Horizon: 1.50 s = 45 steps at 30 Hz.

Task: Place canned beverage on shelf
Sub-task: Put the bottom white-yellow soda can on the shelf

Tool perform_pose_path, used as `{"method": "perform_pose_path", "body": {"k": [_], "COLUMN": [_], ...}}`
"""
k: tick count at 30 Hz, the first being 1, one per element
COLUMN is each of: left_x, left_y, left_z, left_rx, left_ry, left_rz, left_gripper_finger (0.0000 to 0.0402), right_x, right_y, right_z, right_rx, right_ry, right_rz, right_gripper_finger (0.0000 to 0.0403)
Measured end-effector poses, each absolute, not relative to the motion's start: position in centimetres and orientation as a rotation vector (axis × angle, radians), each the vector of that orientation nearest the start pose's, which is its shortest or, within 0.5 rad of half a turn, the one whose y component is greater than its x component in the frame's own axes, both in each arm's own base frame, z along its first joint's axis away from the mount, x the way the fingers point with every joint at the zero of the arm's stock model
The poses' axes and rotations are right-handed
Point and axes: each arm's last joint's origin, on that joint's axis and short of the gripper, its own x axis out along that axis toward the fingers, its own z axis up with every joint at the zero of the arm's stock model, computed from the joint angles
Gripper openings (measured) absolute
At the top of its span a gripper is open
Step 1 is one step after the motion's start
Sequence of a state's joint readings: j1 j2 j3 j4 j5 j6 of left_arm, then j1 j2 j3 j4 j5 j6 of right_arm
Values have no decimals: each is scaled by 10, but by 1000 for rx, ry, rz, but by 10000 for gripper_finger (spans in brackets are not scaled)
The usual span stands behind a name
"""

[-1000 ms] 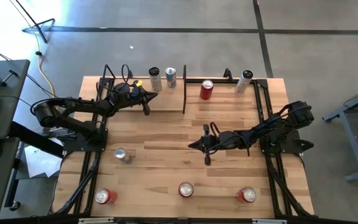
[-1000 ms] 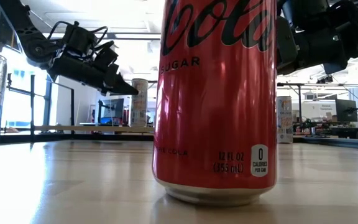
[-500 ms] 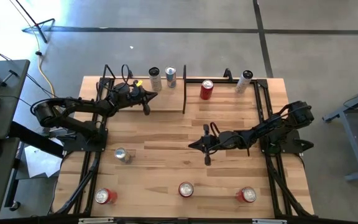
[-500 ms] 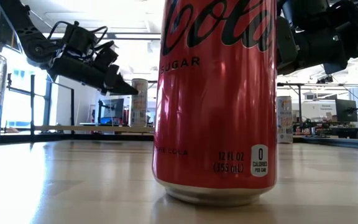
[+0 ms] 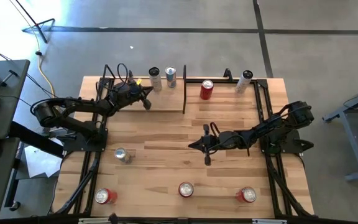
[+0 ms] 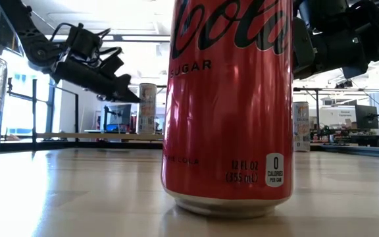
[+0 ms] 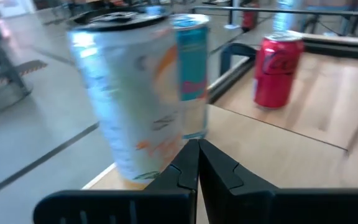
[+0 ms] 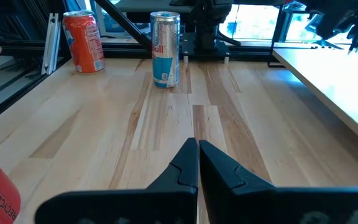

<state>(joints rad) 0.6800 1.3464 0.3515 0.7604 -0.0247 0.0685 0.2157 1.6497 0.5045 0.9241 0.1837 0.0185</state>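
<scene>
The shelf (image 5: 129, 107) stands at the table's far left, its thin end panel (image 5: 184, 93) upright. On its far edge stand a white can (image 5: 155, 79) and a silver-blue can (image 5: 170, 76). My left gripper (image 5: 146, 101) hovers shut over the shelf and points at the white can (image 7: 132, 93), its tips (image 7: 197, 149) just short of the can's base. A red can (image 5: 206, 89) stands on the table beyond the panel. My right gripper (image 5: 190, 145) hangs shut over the table's middle, with nothing between its fingers (image 8: 197, 149).
On the table stand a silver can (image 5: 123, 155) at the left, three red cans (image 5: 104, 196) (image 5: 186, 189) (image 5: 247, 195) along the near edge, and a pale can (image 5: 245, 81) at the far right. The middle red can (image 6: 229, 105) fills the low view.
My left gripper, still shut, has swung toward the table's far edge, so it now points at the white can on the shelf. The cans have kept their places.
</scene>
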Motion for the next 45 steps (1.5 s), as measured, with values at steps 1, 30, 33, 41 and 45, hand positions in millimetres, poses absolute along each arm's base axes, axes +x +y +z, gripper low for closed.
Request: {"method": "perform_pose_path", "body": {"k": [1, 30, 33, 41, 45], "left_x": [184, 191, 191, 191, 186], "left_y": [153, 191, 192, 195, 198], "left_z": [165, 156, 158, 162, 162], "left_rx": [-29, -112, -109, -92, -103], "left_ry": [247, 370, 349, 307, 324], "left_rz": [716, 919, 926, 912, 916], "left_gripper_finger": [0, 0, 0, 0, 0], "right_x": [285, 284, 284, 284, 284], "right_y": [57, 57, 57, 57, 57], "right_z": [147, 145, 145, 145, 145], "right_rx": [-25, -29, -29, -28, -22], "right_ry": [217, 236, 236, 236, 237], "right_rz": [30, 30, 30, 30, 29], "right_gripper_finger": [0, 0, 0, 0, 0]}}
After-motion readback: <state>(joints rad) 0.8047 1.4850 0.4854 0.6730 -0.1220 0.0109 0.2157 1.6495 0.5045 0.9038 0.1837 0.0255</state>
